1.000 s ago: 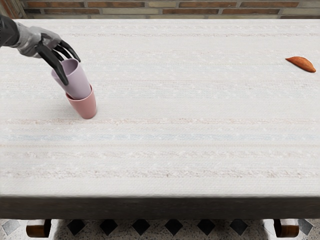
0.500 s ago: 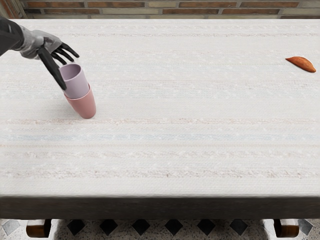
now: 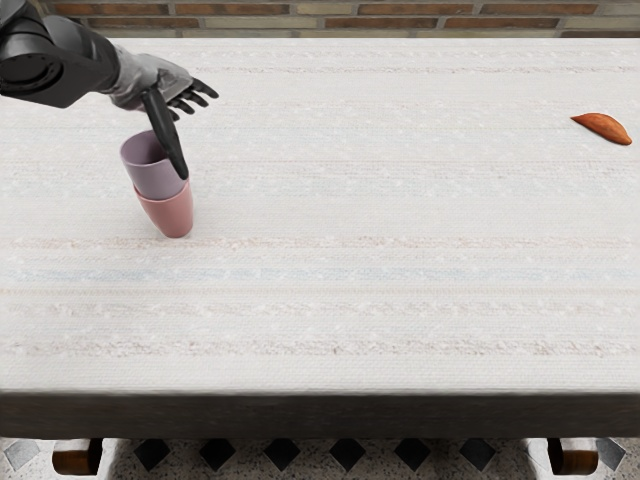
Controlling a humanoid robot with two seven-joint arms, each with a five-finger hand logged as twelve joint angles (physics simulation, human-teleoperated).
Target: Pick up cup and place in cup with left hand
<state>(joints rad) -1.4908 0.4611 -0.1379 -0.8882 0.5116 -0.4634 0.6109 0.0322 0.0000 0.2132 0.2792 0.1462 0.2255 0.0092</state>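
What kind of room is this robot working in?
Perhaps a kitchen or dining area: there's a cloth-like tabletop, a brick wall behind and a checkered floor below.

The pink cup (image 3: 170, 216) hides the lower part of the lilac cup (image 3: 150, 180). Above the pink cup, the left hand (image 3: 153, 84) covers some lilac rim; up and left, the picture's edge crops its arm (image 3: 62, 62).

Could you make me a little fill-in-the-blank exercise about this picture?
The purple cup sits partly ____ the pink cup.
The arm of the robot hand comes in from the picture's ____ edge.
The orange-brown thing lies near the picture's ____ edge.

Missing words: inside; left; right.
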